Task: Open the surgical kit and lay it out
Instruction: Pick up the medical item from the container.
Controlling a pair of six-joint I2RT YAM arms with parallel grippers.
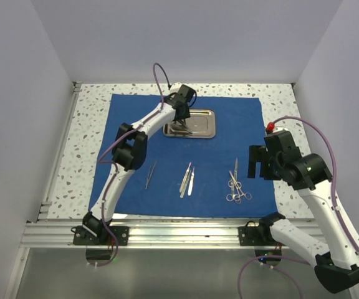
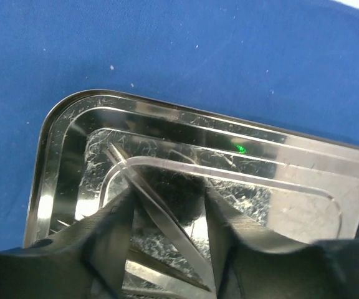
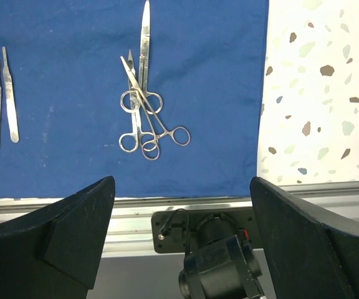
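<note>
On the worktop (image 1: 92, 118) the blue cloth wrap (image 1: 229, 124) is already opened and lies flat as a drape. No folds can be made out from above.

Steel tray (image 1: 204, 115): stands on the far middle of the drape.

Laid out along the near part of the drape, well apart from each other:
- tweezers (image 1: 150, 175), at the left
- three slim flat instruments (image 1: 187, 180) side by side in the middle, touching or nearly so; the exact type is not clear
- ring-handled scissors and forceps (image 3: 141, 103) at the right, crossed and overlapping in one heap

Left tool (image 2: 168, 205): down inside the tray, fingers spread either side of a thin steel instrument (image 2: 120, 165) lying on the tray floor. A gap shows on both sides, so it is not pinched yet. What type it is cannot be told from the wrist view.

Right tool (image 3: 181, 184): spread wide and holding nothing, hovering over the right edge of the drape, to the right of the scissors heap.

Progress (judgement): unwrapping done, most instruments out. At least one piece is left in the tray. The next step is likely to close on it. The crossed heap may want separating. A thin, flat piece on polished steel could slip out of the grasp.
</note>
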